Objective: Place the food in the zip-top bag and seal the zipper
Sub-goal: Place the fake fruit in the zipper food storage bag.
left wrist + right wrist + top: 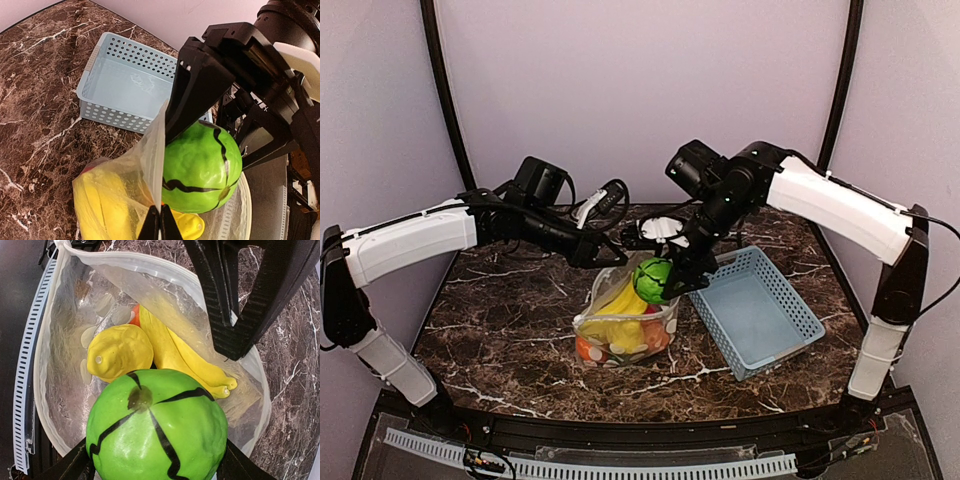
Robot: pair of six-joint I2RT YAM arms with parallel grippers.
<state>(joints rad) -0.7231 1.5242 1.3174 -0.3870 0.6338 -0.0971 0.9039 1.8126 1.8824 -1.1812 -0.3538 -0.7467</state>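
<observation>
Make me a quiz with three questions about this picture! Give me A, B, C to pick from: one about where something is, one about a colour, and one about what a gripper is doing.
1. Where is the blue basket?
A. On the table beside the zip-top bag, on the robot's right
B. Inside the bag
C. Hanging from an arm

2. What colour is the ball in the right gripper?
A. Red
B. Purple
C. Green with black lines

3. What is the left gripper doing?
A. Open over the basket
B. Shut, pinching the bag's edge
C. Lying flat on the table

Answers: 1 A, the top view shows it right of the bag. 2 C, both wrist views show green with black lines. 3 B, its fingers are closed on the plastic.
</observation>
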